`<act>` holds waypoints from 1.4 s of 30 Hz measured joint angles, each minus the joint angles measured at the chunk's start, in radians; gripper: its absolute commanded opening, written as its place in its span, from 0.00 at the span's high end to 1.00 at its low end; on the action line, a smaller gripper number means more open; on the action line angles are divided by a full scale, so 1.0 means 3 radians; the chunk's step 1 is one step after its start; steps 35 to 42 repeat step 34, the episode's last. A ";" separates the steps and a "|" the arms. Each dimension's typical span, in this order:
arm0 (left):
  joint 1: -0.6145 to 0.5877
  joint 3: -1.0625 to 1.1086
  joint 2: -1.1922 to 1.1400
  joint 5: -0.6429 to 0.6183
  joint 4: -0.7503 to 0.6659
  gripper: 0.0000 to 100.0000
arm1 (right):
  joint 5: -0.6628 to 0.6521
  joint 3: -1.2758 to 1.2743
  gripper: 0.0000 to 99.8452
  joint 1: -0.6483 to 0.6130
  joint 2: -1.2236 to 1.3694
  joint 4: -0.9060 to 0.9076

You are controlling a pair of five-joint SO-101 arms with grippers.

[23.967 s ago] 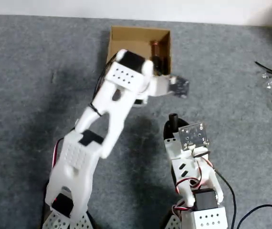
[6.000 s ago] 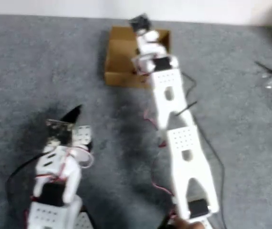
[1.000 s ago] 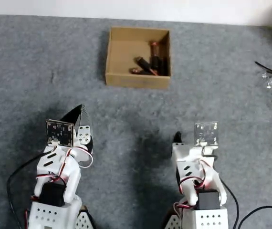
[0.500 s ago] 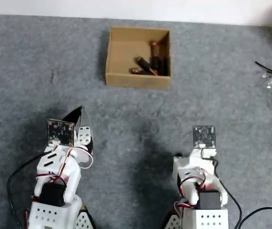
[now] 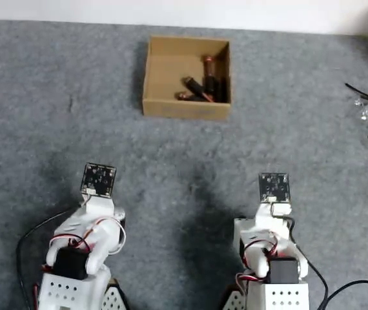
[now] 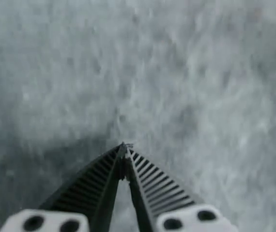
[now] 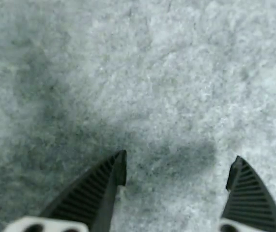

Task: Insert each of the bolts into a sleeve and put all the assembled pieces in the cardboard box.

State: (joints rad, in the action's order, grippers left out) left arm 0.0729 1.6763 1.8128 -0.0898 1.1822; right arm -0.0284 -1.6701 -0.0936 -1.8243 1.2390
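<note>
Assembled pieces (image 5: 203,87) lie jumbled in the cardboard box (image 5: 184,108), well ahead, midway between both arms. Left fingers (image 6: 97,183) are pinched together, empty; right fingers (image 7: 101,183) are spread wide, empty.

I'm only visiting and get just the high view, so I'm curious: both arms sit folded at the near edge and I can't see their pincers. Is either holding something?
Observer: No. The left pincer is shut tight, gripping nothing.
Visitor: And the other one?
Observer: The right pincer is open wide, with nothing in it.
Visitor: What are they pointing at?
Observer: Both point down at the grey carpet, and the right one throws a dark shadow on it.
</note>
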 measured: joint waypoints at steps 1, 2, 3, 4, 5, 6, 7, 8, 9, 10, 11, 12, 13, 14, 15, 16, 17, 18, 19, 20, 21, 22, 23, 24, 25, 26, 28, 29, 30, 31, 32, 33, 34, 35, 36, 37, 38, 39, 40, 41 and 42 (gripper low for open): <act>0.0000 0.0000 0.0000 0.0000 0.0082 0.99 | 0.0000 0.0000 0.70 0.0000 0.0000 0.0000; 0.0000 0.0000 0.0000 0.0000 0.0153 0.99 | 0.0000 0.0000 0.70 0.0000 0.0000 0.0000; 0.0000 0.0000 0.0000 0.0000 0.0225 0.99 | 0.0000 0.0000 0.70 0.0000 0.0000 0.0000; 0.0000 0.0000 0.0000 0.0000 0.0276 0.99 | 0.0000 0.0000 0.70 0.0000 0.0000 0.0000; 0.0000 0.0000 0.0000 0.0000 0.0338 0.99 | 0.0000 0.0000 0.70 0.0000 0.0000 0.0000; 0.0000 0.0000 0.0000 0.0000 0.0378 0.99 | 0.0000 0.0000 0.70 0.0000 0.0000 0.0000; 0.0000 0.0000 0.0000 0.0000 0.0409 0.99 | 0.0000 0.0000 0.70 0.0000 0.0000 0.0000; 0.0000 0.0000 0.0000 0.0000 0.0425 0.99 | 0.0000 0.0000 0.70 0.0000 0.0000 0.0000; 0.0000 0.0000 0.0000 0.0000 0.0430 0.99 | 0.0000 0.0000 0.70 0.0000 0.0000 0.0000; 0.0000 0.0000 0.0000 0.0000 0.0430 0.99 | 0.0000 0.0000 0.70 0.0000 0.0000 0.0000; 0.0000 0.0000 0.0000 0.0000 0.0430 0.99 | 0.0000 0.0000 0.70 0.0000 0.0000 0.0000; 0.0000 0.0000 0.0000 0.0000 0.0430 0.99 | 0.0000 0.0000 0.70 0.0000 0.0000 0.0000; 0.0000 0.0000 0.0000 0.0000 0.0430 0.99 | 0.0000 0.0000 0.70 0.0000 0.0000 0.0000; 0.0000 0.0000 0.0000 0.0000 0.0430 0.99 | 0.0000 0.0000 0.70 0.0000 0.0000 0.0000; 0.0000 0.0000 0.0000 0.0000 0.0430 0.99 | 0.0000 0.0000 0.70 0.0000 0.0000 0.0000; 0.0000 0.0000 0.0000 0.0000 0.0430 0.99 | 0.0000 0.0000 0.70 0.0000 0.0000 0.0000; 0.0000 0.0000 0.0000 0.0000 0.0430 0.99 | 0.0000 0.0000 0.70 0.0000 0.0000 0.0000; 0.0000 0.0000 0.0000 0.0000 0.0430 0.99 | 0.0000 0.0000 0.70 0.0000 0.0000 0.0000; 0.0000 0.0000 0.0000 0.0000 0.0430 0.99 | 0.0000 0.0000 0.70 0.0000 0.0000 0.0000; 0.0000 0.0000 0.0000 0.0000 0.0430 0.99 | 0.0000 0.0000 0.70 0.0000 0.0000 0.0000; 0.0000 0.0000 0.0000 0.0000 0.0430 0.99 | 0.0000 0.0000 0.70 0.0000 0.0000 0.0000; 0.0000 0.0000 0.0000 0.0000 0.0430 0.99 | 0.0000 0.0000 0.70 0.0000 0.0000 0.0000; 0.0000 0.0000 0.0000 0.0000 0.0430 0.99 | 0.0000 0.0000 0.70 0.0000 0.0000 0.0000; 0.0000 0.0000 0.0000 0.0000 0.0430 0.99 | 0.0000 0.0000 0.70 0.0000 0.0000 0.0000; 0.0000 0.0000 0.0000 0.0000 0.0430 0.99 | 0.0000 0.0000 0.70 0.0000 0.0000 0.0000; 0.0000 0.0000 0.0000 0.0000 0.0430 0.99 | 0.0000 0.0000 0.70 0.0000 0.0000 0.0000; 0.0000 0.0000 0.0000 0.0000 0.0430 0.99 | 0.0000 0.0000 0.70 0.0000 0.0000 0.0000; 0.0000 0.0000 0.0000 0.0000 0.0430 0.99 | 0.0000 0.0000 0.70 0.0000 0.0000 0.0000; 0.0000 0.0000 0.0000 0.0000 0.0430 0.99 | 0.0000 0.0000 0.70 0.0000 0.0000 0.0000; 0.0000 0.0000 0.0000 0.0000 0.0430 0.99 | 0.0000 0.0000 0.70 0.0000 0.0000 0.0000; 0.0000 0.0000 0.0000 0.0000 0.0430 0.99 | 0.0000 0.0000 0.70 0.0000 0.0000 0.0000; 0.0000 0.0000 0.0000 0.0000 0.0430 0.99 | 0.0000 0.0000 0.70 0.0000 0.0000 0.0000; 0.0000 0.0000 0.0000 0.0000 0.0430 0.99 | 0.0000 0.0000 0.70 0.0000 0.0000 0.0000; 0.0000 0.0000 0.0000 0.0000 0.0430 0.99 | 0.0000 0.0000 0.70 0.0000 0.0000 0.0000; 0.0000 0.0000 0.0000 0.0000 0.0430 0.99 | 0.0000 0.0000 0.70 0.0000 0.0000 0.0000; 0.0000 0.0000 0.0000 0.0000 0.0430 0.99 | 0.0000 0.0000 0.70 0.0000 0.0000 0.0000; 0.0000 0.0000 0.0000 0.0000 0.0430 0.99 | 0.0000 0.0000 0.70 0.0000 0.0000 0.0000; 0.0000 0.0000 0.0000 0.0000 0.0430 0.99 | 0.0000 0.0000 0.70 0.0000 0.0000 0.0000; 0.0000 0.0000 0.0000 0.0000 0.0430 0.99 | 0.0000 0.0000 0.70 0.0000 0.0000 0.0000; 0.0000 0.0000 0.0000 0.0000 0.0430 0.99 | 0.0000 0.0000 0.70 0.0000 0.0000 0.0000; 0.0000 0.0000 0.0000 0.0000 0.0430 0.99 | 0.0000 0.0000 0.70 0.0000 0.0000 0.0000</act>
